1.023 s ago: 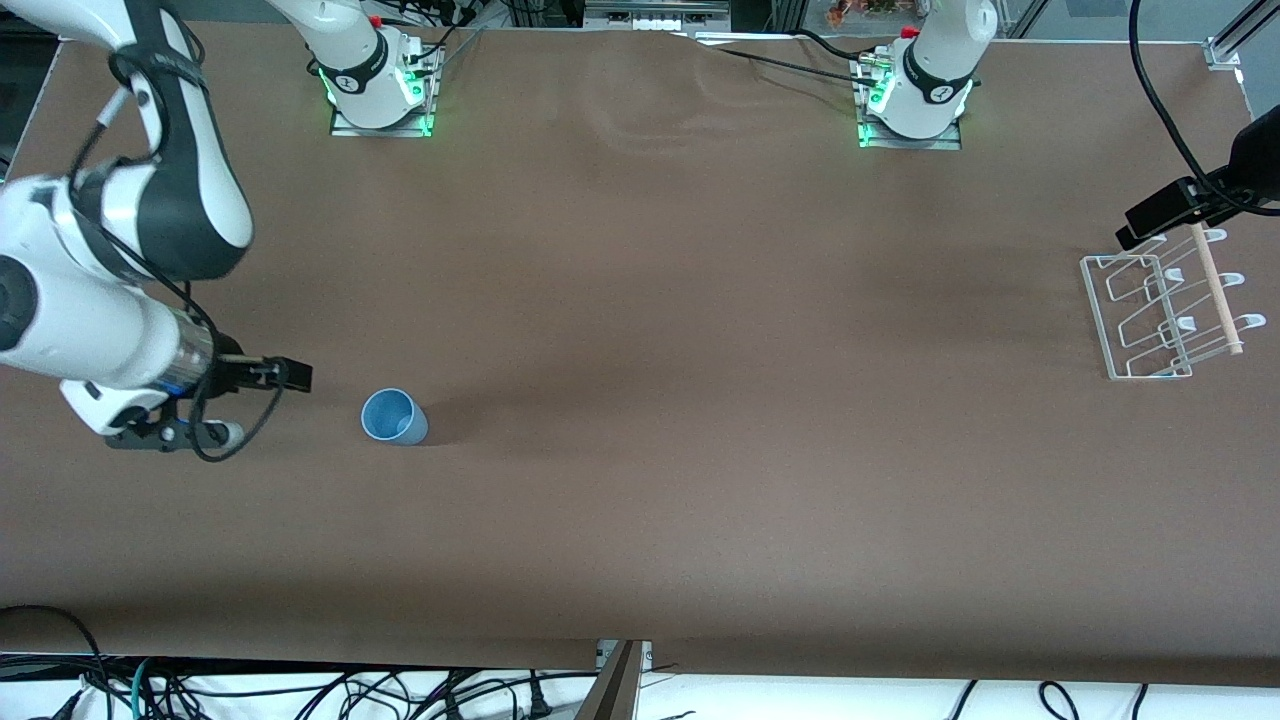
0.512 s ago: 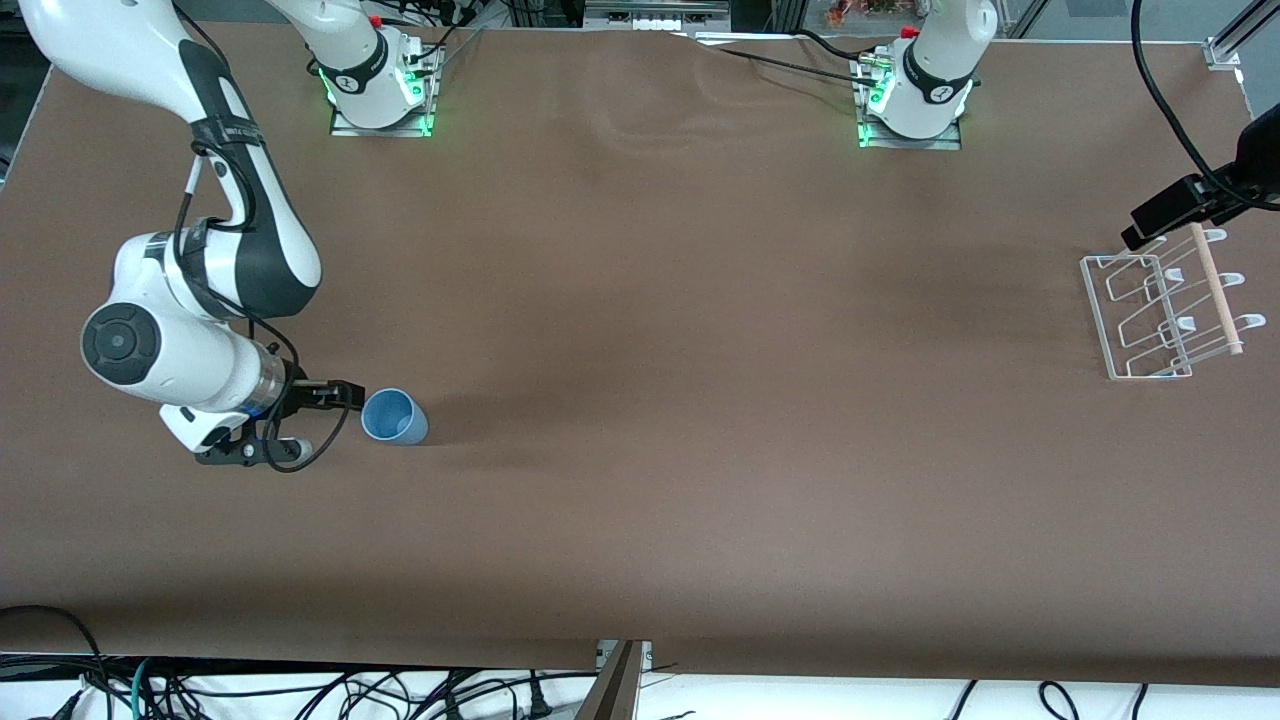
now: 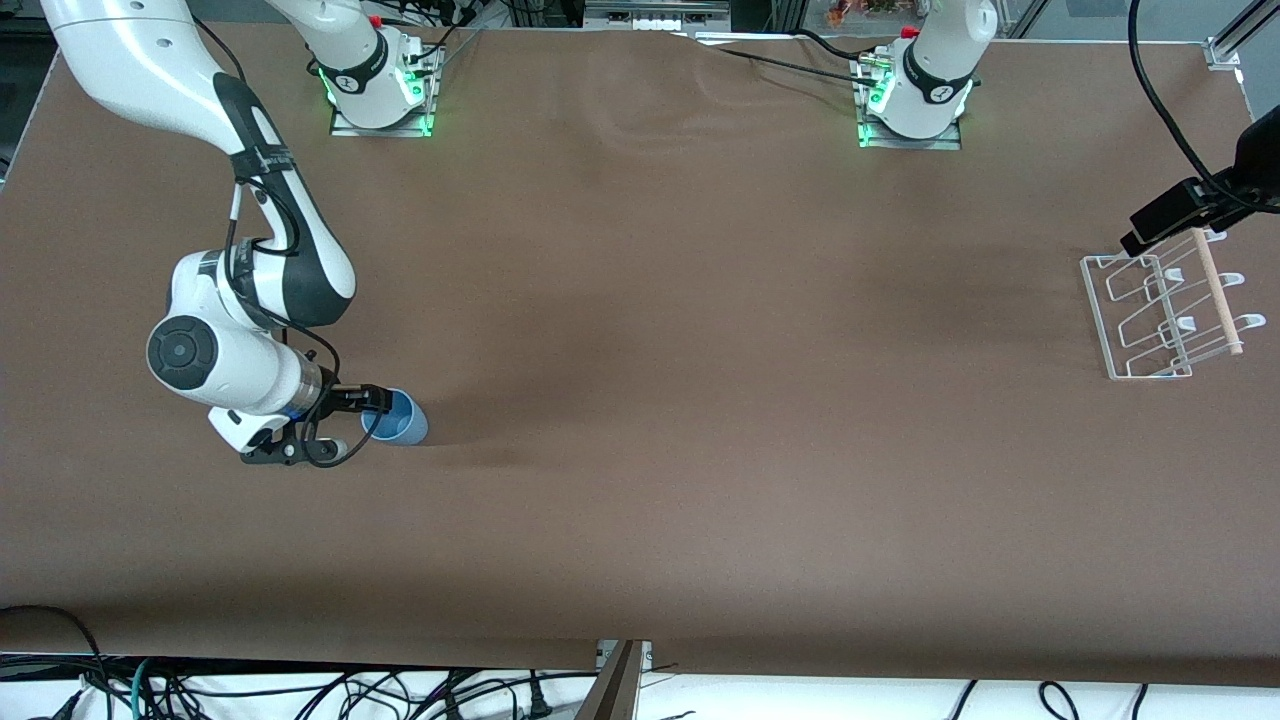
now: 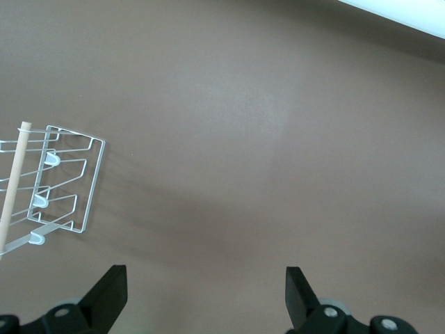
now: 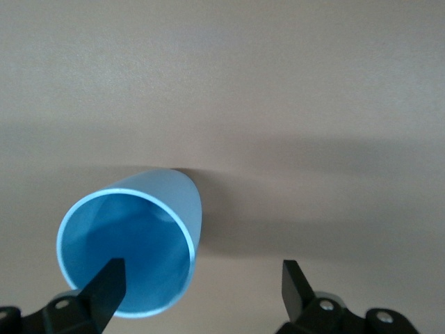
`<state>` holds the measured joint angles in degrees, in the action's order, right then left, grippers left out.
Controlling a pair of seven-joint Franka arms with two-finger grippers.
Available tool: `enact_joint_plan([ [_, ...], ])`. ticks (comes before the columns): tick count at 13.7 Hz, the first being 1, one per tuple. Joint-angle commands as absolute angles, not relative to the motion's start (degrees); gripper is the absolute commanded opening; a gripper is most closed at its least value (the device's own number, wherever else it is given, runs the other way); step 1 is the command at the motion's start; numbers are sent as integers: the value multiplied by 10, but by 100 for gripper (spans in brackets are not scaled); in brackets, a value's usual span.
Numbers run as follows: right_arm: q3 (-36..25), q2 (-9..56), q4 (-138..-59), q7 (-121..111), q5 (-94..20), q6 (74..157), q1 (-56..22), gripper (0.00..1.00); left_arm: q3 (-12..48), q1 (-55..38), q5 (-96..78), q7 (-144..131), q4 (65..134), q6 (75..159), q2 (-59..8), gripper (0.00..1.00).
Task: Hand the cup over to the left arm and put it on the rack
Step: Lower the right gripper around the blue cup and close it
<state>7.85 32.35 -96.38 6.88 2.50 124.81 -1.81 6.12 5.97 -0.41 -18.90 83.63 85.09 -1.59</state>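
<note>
The light-blue cup stands upright on the brown table, toward the right arm's end, its mouth facing up. My right gripper is open at the cup's rim. In the right wrist view the cup fills the lower part, with one finger over its mouth and the other outside its wall. The white wire rack with its wooden rod sits at the left arm's end. My left gripper hangs open over the rack's edge, holding nothing; its wrist view shows the rack beside the open gripper.
Both arm bases stand along the table edge farthest from the front camera. Bare brown tabletop stretches between the cup and the rack. Cables hang below the table edge nearest the front camera.
My right arm has lowered its open gripper to the cup's rim. The cup has not moved. The left gripper has barely shifted.
</note>
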Motion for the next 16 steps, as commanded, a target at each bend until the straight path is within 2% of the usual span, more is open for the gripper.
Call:
enact_joint_plan([
  [1, 80, 323, -972, 72, 15, 1262, -23, 99, 64, 59, -3, -194, 834, 853, -18, 100],
  [10, 79, 329, -983, 62, 15, 1258, -23, 98, 64, 59, -4, -195, 838, 849, -21, 100],
  [13, 79, 330, -985, 66, 17, 1259, -24, 30, 64, 59, -4, -195, 838, 849, -21, 100],
  [14, 79, 330, -984, 69, 15, 1259, -23, 14, 64, 59, -4, -195, 838, 849, -21, 100],
  [15, 79, 330, -984, 71, 15, 1259, -24, 3, 64, 59, -4, -195, 838, 848, -21, 100],
  [16, 79, 330, -984, 72, 15, 1259, -24, 0, 64, 59, -4, -195, 839, 848, -21, 100],
])
